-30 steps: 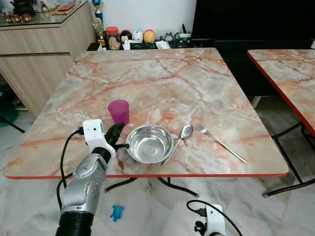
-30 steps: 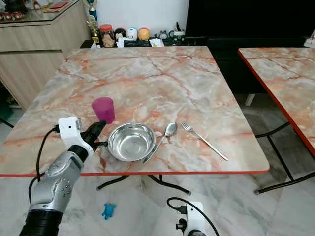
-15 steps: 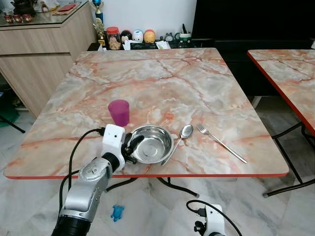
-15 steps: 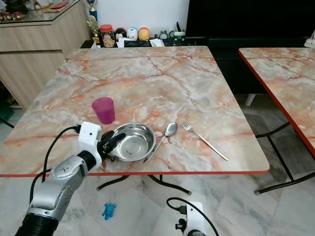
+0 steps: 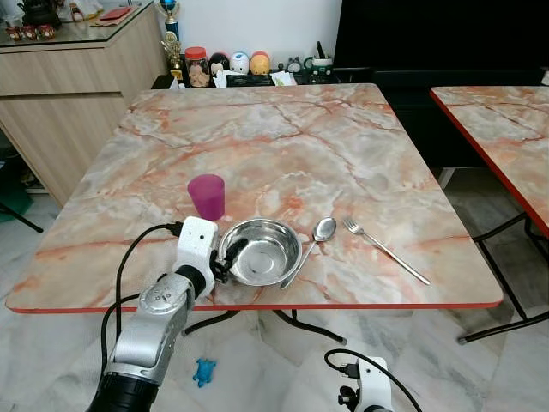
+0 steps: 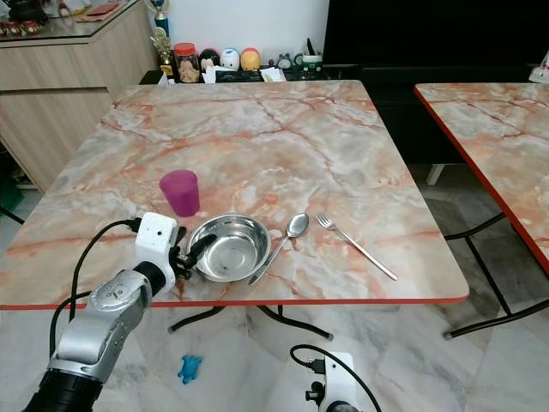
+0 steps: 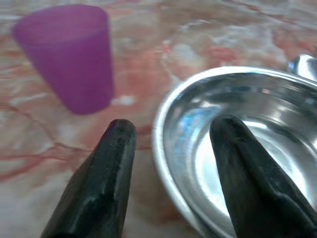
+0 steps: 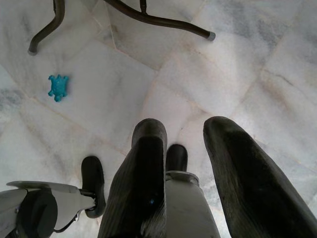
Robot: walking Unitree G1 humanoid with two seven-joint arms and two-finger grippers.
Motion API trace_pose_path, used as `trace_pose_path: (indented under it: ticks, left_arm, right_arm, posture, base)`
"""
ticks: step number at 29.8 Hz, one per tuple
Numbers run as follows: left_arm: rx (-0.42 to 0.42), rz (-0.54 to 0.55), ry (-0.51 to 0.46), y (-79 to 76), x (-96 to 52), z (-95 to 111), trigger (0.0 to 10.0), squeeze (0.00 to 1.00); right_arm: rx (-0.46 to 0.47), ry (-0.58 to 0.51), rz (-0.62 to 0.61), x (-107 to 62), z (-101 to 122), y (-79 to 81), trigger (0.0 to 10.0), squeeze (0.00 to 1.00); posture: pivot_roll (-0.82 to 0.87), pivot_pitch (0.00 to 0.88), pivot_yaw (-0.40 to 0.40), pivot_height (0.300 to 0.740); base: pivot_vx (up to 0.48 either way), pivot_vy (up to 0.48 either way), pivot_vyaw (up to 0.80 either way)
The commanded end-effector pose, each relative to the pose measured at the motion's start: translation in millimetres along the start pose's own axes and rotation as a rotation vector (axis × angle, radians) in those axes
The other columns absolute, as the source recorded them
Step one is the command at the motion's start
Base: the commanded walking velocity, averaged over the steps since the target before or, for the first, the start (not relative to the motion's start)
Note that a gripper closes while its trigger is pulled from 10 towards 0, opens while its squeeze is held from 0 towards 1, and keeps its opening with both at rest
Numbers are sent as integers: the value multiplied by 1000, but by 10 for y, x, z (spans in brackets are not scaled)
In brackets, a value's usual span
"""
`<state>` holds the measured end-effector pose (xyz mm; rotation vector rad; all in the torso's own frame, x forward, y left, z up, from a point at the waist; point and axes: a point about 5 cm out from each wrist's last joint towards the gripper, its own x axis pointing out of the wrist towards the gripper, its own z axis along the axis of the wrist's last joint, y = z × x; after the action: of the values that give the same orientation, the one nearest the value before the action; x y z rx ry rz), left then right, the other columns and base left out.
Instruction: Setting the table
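two marble tables (image 5: 292, 146), tiled floor (image 5: 497, 369)

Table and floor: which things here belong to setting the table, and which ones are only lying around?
For the job: steel bowl, with the left gripper open astride its rim; purple cup; spoon; fork.

Lying about: blue turtle toy on the floor; jars and figurines on the shelf behind the table. Right gripper hangs idle.

One cup (image 5: 207, 195), bowl (image 5: 260, 251), spoon (image 5: 314, 239), fork (image 5: 385, 250)
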<state>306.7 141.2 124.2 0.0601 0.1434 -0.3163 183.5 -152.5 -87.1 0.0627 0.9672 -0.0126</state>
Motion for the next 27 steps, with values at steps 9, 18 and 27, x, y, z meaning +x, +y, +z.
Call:
trace_pose_path:
  ticks: [9,18,27]
  left_arm:
    - [20,2,63,36,21,-54,10000,0]
    - [35,-17,102,-7,24,-118,10000,0]
    - [20,-37,138,-51,40,-146,10000,0]
  right_arm:
    - [-1,3,3,1,2,10,10000,0]
    - [1,1,4,2,4,14,10000,0]
    - [2,3,5,2,2,16,10000,0]
  posture:
    - [102,9,11,740]
    - [103,8,12,740]
    - [102,10,14,740]
  base:
    - [0,0,0]
    - [0,0,0]
    - [0,0,0]
